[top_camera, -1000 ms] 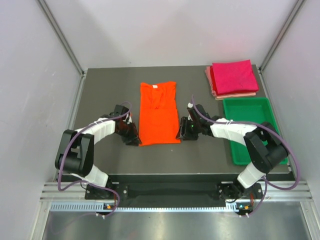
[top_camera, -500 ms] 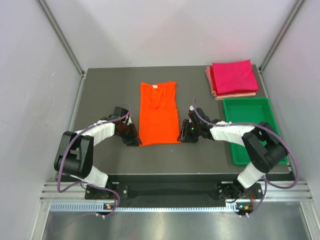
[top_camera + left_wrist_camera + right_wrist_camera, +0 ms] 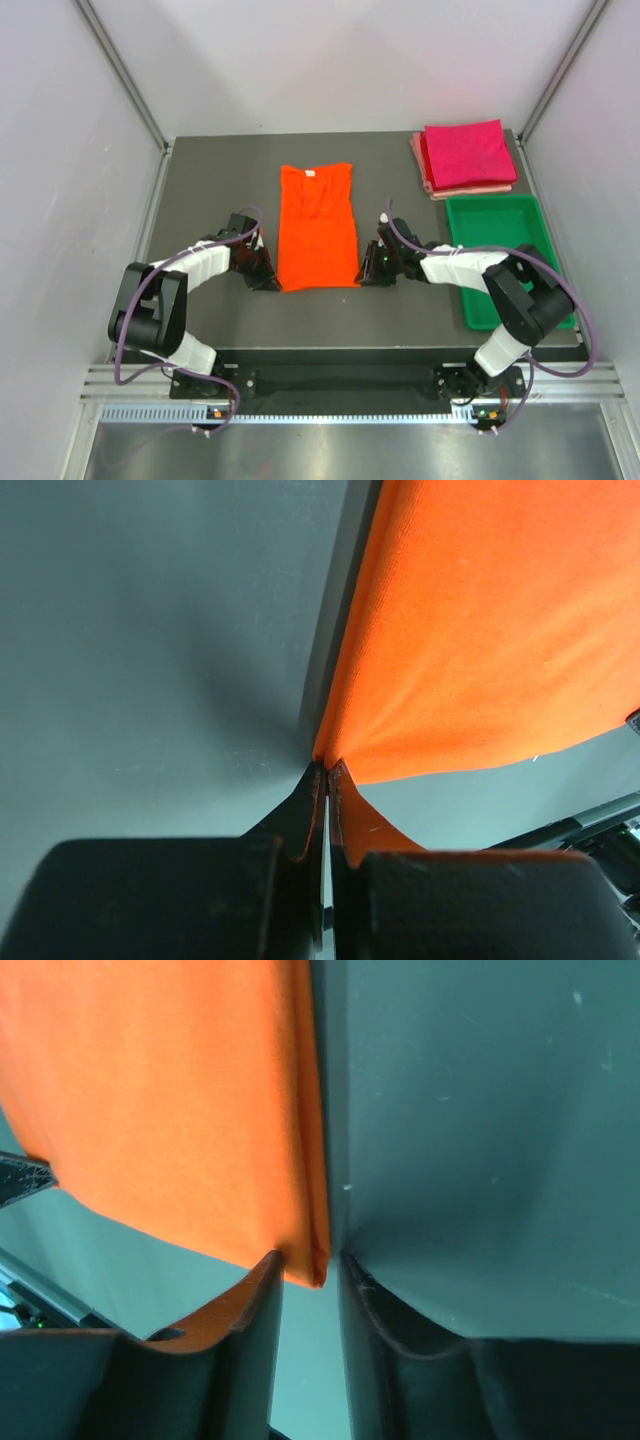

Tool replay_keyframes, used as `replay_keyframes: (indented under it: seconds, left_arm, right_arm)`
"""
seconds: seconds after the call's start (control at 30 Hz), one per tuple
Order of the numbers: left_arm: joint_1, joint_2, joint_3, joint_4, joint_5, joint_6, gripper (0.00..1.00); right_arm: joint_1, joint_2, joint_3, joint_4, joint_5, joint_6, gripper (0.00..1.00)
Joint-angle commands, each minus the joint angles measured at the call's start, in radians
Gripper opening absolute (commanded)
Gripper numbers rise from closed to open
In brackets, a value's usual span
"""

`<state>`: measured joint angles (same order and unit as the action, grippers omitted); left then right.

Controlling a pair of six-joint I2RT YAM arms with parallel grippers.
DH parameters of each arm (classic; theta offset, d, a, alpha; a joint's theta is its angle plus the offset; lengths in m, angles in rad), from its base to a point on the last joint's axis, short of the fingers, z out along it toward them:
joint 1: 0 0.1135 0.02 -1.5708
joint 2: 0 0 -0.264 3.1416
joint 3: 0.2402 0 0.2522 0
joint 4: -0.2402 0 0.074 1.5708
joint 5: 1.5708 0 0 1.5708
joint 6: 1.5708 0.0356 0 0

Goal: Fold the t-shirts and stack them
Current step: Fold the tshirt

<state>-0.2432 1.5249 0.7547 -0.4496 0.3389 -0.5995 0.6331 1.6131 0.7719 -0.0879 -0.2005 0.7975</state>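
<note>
The orange t-shirt (image 3: 318,225) lies flat as a long folded strip in the middle of the table, collar at the far end. My left gripper (image 3: 270,283) is at its near left corner; in the left wrist view the gripper (image 3: 326,770) is shut, pinching the orange cloth (image 3: 480,630) at its tips. My right gripper (image 3: 365,278) is at the near right corner. In the right wrist view that gripper (image 3: 310,1260) straddles the cloth's corner (image 3: 170,1100), with a gap still showing beside the cloth. A folded magenta t-shirt (image 3: 466,152) rests on a pale pink one (image 3: 470,189) at the far right.
A green plastic tray (image 3: 495,225) sits on the right side of the table, just nearer than the folded stack and partly beneath my right arm. Grey walls and metal posts enclose the dark table (image 3: 220,180).
My left gripper has closed on the shirt's near left corner. The right gripper's jaws have narrowed around the near right corner. The shirt itself has not shifted.
</note>
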Motion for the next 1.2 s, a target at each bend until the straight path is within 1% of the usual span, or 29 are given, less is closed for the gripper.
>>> replay_keyframes:
  seconds: [0.0,0.03,0.07,0.1,0.13,0.17,0.4,0.47,0.67,0.77,0.9,0.93,1.03,1.1,1.13,1.17]
  left_arm:
    - [-0.002,-0.012,0.017,0.003,-0.041,0.021,0.00]
    - [-0.002,-0.014,0.018,-0.001,-0.046,0.027,0.00]
    - [-0.002,-0.015,0.021,-0.003,-0.049,0.032,0.00]
    - [-0.004,-0.020,0.023,-0.006,-0.052,0.033,0.00]
    - [-0.004,-0.025,0.023,-0.005,-0.051,0.036,0.00]
    - [-0.008,-0.028,0.024,-0.006,-0.046,0.038,0.00]
    - [-0.065,-0.071,0.028,-0.038,-0.069,0.027,0.00]
    - [-0.088,-0.077,0.028,-0.061,-0.092,0.021,0.00]
    - [-0.156,-0.166,0.021,-0.141,-0.170,-0.014,0.00]
    - [-0.198,-0.221,0.000,-0.155,-0.160,-0.051,0.00]
    - [-0.240,-0.281,-0.046,-0.109,-0.068,-0.134,0.00]
    - [-0.255,-0.290,-0.049,-0.109,-0.067,-0.141,0.00]
    - [-0.260,-0.316,-0.020,-0.118,-0.057,-0.131,0.00]
    - [-0.258,-0.304,0.040,-0.129,-0.073,-0.112,0.00]
    - [-0.257,-0.292,0.069,-0.152,-0.108,-0.108,0.00]
    - [-0.254,-0.278,0.134,-0.164,-0.130,-0.100,0.00]
  right_arm:
    - [0.017,0.011,-0.033,0.000,0.015,0.002,0.28]
    - [0.017,0.010,-0.036,0.008,0.012,0.002,0.24]
    - [0.017,0.010,-0.040,0.010,0.010,0.005,0.19]
    - [0.016,0.010,-0.040,0.010,0.007,0.002,0.06]
    - [0.016,0.008,-0.042,0.010,0.007,-0.001,0.01]
    - [0.017,-0.005,-0.046,0.010,0.012,-0.006,0.00]
    - [0.017,-0.117,-0.094,0.010,0.061,-0.030,0.00]
    - [0.019,-0.149,-0.105,-0.012,0.081,-0.037,0.00]
    - [0.017,-0.243,-0.144,-0.078,0.139,-0.049,0.00]
    - [0.019,-0.297,-0.164,-0.108,0.161,-0.053,0.00]
    - [0.037,-0.375,-0.175,-0.145,0.190,-0.066,0.00]
    - [0.037,-0.387,-0.169,-0.154,0.196,-0.067,0.00]
    - [0.039,-0.423,-0.146,-0.202,0.236,-0.076,0.00]
    - [0.036,-0.421,-0.099,-0.223,0.256,-0.101,0.00]
    - [0.025,-0.412,-0.074,-0.237,0.259,-0.115,0.00]
    - [0.019,-0.388,-0.015,-0.263,0.260,-0.144,0.00]
